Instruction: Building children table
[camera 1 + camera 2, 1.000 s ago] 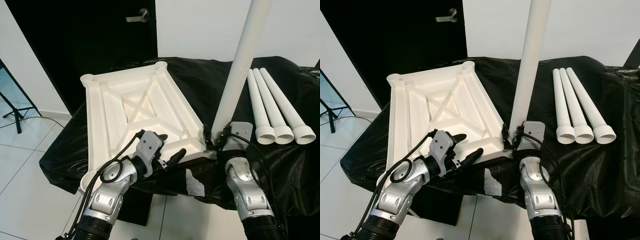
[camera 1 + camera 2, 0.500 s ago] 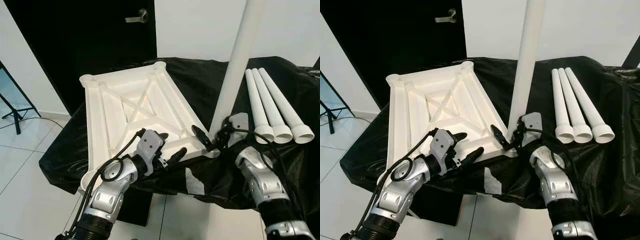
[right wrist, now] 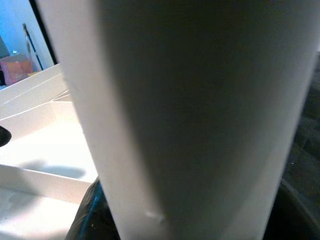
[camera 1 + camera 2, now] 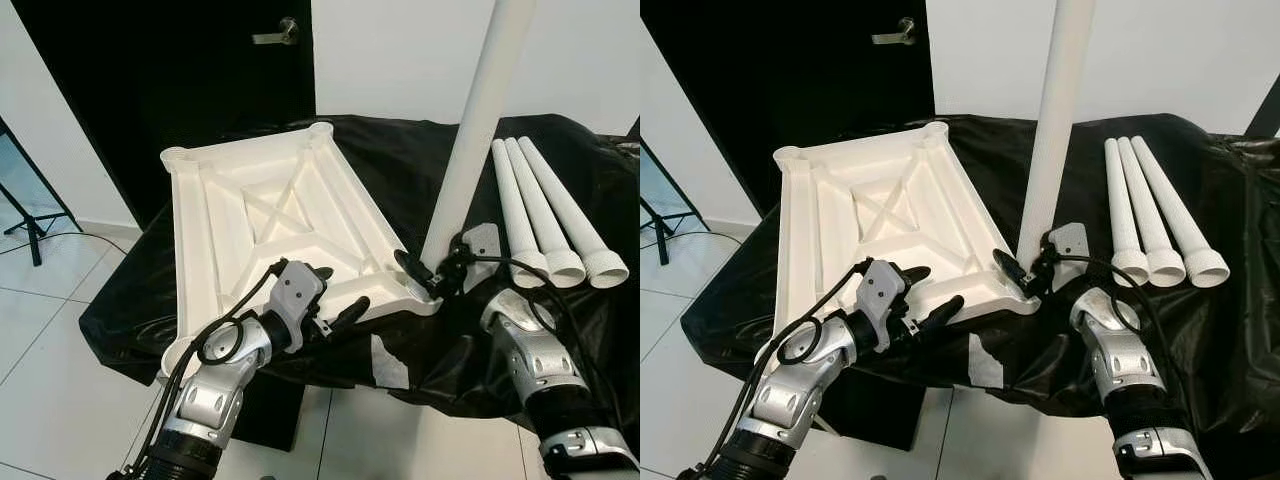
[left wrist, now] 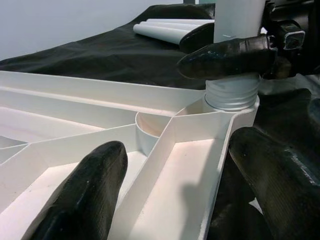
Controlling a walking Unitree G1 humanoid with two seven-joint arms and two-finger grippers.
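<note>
The white tabletop (image 4: 270,225) is lying upside down on the black-draped table (image 4: 400,170), ribbed underside facing up, and it is serving as the landmark here. One white leg (image 4: 470,150) is standing upright in the tabletop's near corner socket on the robot's right; in the left wrist view its threaded end (image 5: 232,95) is sitting in that socket, though how fully it is seated cannot be told.

The right gripper (image 4: 435,272) is working at the base of this leg, its fingers (image 5: 225,57) wrapping around it just above the socket and apparently gripping it. The left gripper (image 4: 335,300) is reaching over the tabletop's near edge, its fingers (image 4: 352,310) spread open, one lying inside the rib channel and one outside the rim, bracing rather than clamping.

Three more legs (image 4: 550,215) are lying side by side on the table, well apart from the tabletop on the robot's right. The tabletop's other three corner sockets are standing empty. By my judgement the job is about a quarter along: one leg is being fitted, three are waiting.
</note>
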